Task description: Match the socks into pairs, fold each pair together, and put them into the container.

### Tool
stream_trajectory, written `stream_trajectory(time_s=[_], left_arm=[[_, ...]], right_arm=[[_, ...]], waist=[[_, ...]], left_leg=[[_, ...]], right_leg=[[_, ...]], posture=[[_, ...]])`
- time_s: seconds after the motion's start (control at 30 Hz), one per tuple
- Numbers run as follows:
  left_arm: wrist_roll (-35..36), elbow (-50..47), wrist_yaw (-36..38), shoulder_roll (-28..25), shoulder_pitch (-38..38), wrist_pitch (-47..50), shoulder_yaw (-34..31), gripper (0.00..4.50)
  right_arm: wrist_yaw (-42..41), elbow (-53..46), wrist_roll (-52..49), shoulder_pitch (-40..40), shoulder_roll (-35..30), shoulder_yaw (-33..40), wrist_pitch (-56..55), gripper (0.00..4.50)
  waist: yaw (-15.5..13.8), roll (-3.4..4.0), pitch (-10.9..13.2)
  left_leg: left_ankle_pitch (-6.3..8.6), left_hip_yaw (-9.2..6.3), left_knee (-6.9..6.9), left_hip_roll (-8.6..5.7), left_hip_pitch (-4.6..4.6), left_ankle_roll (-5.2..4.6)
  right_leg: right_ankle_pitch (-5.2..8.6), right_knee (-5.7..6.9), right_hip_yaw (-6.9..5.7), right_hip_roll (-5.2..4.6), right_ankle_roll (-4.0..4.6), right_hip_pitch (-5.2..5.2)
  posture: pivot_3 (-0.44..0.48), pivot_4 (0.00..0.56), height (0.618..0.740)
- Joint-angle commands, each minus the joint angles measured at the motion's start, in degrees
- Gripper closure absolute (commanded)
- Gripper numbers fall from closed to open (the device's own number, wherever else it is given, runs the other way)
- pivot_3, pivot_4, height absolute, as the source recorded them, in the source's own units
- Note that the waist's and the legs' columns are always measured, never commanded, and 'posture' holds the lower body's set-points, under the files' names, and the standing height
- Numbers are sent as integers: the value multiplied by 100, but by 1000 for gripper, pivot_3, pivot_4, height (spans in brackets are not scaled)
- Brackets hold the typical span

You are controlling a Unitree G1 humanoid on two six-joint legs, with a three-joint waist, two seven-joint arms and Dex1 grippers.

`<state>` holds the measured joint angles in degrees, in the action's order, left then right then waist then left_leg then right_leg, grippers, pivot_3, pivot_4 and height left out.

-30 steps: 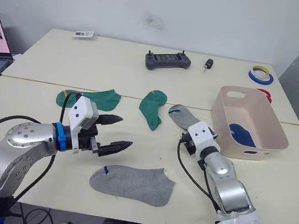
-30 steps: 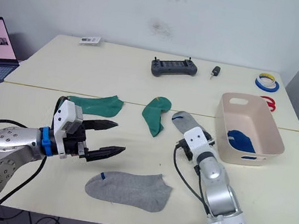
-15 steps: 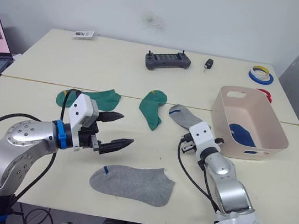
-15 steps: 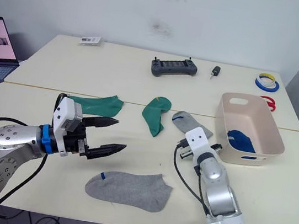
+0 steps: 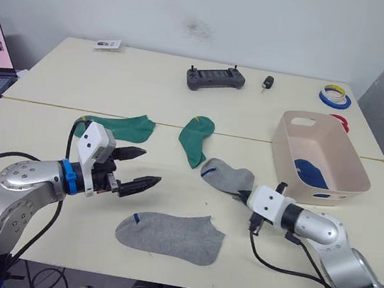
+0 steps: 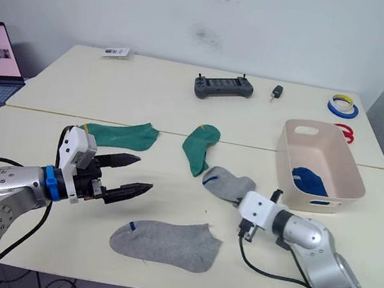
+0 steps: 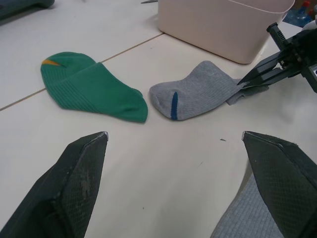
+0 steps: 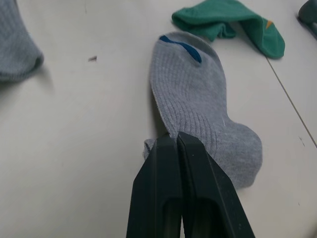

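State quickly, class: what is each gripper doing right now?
Left gripper: open, holding nothing.
Right gripper: shut on the grey sock.

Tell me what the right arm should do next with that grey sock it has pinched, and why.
Probably drag the pinched grey sock toward the other grey sock lying flat near the table's front edge. The right gripper has its fingers shut on the sock's cuff edge, and the two greys lie apart, so they need to meet before folding. The left gripper hovers open beside the flat one.
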<state>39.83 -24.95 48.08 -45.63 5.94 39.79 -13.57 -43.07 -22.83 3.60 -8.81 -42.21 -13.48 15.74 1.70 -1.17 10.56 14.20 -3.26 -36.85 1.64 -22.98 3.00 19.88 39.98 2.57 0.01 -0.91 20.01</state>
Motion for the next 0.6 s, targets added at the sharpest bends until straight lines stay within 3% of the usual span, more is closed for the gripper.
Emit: stream_trajectory(time_s=[0.03,0.13,0.43,0.6], left_arm=[[150,-198,-120,82,98,166,122,0],[15,-88,-404,327,380,398,573,0],[-507,966,-1701,1756,1494,996,1556,0],[-972,1648,-1922,2279,1851,943,2023,0]], right_arm=[[-153,-280,-81,103,-169,291,-84,4451],[-87,-395,-179,209,-95,384,215,4451],[-196,-805,-961,452,137,1040,-32,1428],[-172,-1171,-1315,393,313,1051,280,1428]], waist=[[-1,0,0],[-3,0,0],[-16,-3,1],[2,-3,1]], left_leg=[[0,0,0,0,-1,0],[0,-2,-2,0,0,1],[-1,-2,-9,-9,-1,1],[-2,-1,-9,-5,0,4]], right_leg=[[0,-1,0,0,0,-1],[0,0,0,0,0,-2],[-1,-1,-3,0,-2,-13],[-1,0,-4,5,-1,-13]], posture=[[0,150,740],[0,150,740],[0,150,740],[0,150,740]])
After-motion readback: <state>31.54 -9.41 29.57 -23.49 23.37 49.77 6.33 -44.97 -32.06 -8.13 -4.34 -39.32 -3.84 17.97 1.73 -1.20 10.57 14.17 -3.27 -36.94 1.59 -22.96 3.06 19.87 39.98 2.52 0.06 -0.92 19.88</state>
